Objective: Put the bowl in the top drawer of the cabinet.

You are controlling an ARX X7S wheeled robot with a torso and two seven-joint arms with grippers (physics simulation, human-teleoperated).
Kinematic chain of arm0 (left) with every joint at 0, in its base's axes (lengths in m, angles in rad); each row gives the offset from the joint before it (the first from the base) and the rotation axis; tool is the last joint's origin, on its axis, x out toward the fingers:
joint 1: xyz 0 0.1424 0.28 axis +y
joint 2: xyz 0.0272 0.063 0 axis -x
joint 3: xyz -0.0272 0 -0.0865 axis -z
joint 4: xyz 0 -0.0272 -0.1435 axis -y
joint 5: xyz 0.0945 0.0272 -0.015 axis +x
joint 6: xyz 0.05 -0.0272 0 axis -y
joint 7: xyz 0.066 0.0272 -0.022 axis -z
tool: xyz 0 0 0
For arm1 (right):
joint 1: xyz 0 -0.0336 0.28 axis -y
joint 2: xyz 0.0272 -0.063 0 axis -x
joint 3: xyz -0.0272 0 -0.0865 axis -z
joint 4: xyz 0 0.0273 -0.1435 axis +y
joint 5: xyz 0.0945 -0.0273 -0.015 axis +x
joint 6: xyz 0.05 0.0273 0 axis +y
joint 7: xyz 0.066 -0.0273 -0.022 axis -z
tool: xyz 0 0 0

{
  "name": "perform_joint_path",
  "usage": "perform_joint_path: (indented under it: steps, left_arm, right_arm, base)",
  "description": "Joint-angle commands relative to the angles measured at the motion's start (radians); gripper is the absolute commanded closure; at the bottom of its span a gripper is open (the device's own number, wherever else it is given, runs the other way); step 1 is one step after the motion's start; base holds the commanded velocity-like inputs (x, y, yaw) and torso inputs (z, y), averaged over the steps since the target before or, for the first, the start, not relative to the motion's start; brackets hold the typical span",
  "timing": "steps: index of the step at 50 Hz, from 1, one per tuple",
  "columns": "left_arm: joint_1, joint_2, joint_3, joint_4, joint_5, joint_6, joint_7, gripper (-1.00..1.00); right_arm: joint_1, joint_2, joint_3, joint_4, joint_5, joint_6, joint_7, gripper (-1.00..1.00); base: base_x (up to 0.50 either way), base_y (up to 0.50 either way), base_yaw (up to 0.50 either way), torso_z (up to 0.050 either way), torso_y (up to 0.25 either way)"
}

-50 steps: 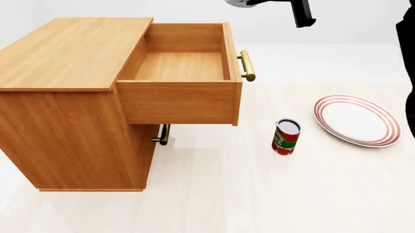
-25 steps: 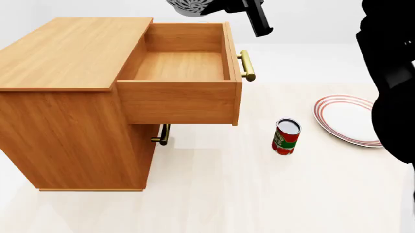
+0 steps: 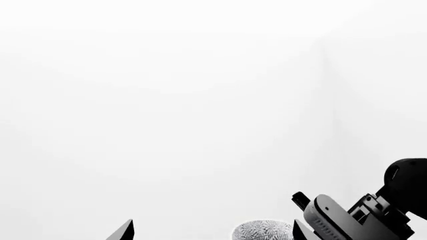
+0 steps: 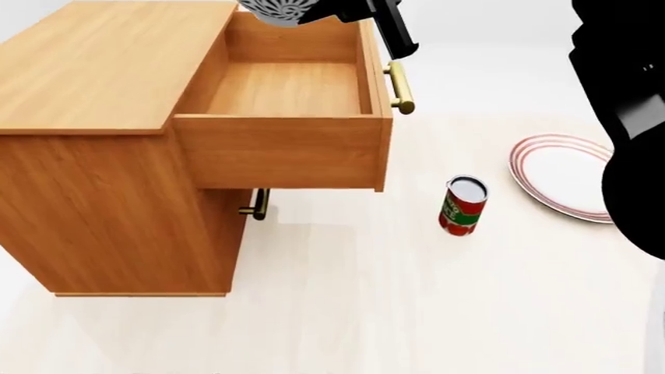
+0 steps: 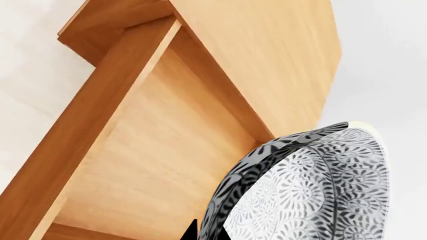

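Two drawers belonged to the cabinet point(image 4: 93, 117) at the left of the head view, and the top drawer point(image 4: 286, 93) stood fully pulled out, its wooden floor bare. To its right, the brass handle point(image 4: 401, 87) faced the pale worktop point(image 4: 343, 296). The bowl point(image 4: 279, 11) hung above the far end of this drawer, at the upper edge of the view, gripped at its rim by the right claw point(image 4: 348, 12). In my judgement the carrying was almost done; lowering and release were left. For the left claw point(image 3: 213, 232) only two dark tips showed, spread apart with nothing between them. Further right on the worktop stood a red can point(image 4: 462, 205), then a red-ringed plate point(image 4: 561, 183). The room around was plain white, without furniture.
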Motion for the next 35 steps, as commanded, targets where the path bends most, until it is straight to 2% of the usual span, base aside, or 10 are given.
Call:
perform_joint_path:
  steps: [1, 35]
  left_arm:
    - [-0.004, -0.011, 0.006, 0.002, 0.001, 0.009, 0.007, -1.0]
    - [0.006, -0.021, 0.007, 0.016, 0.025, 0.038, 0.03, -1.0]
  right_arm:
    - [0.013, 0.0, 0.002, -0.007, 0.003, -0.001, 0.012, 1.0]
    - [0.027, 0.0, -0.014, -0.056, 0.002, 0.032, -0.041, 1.0]
  base:
    - [0.0, 0.0, 0.0, 0.0, -0.098]
    - [0.0, 0.0, 0.0, 0.0, -0.094]
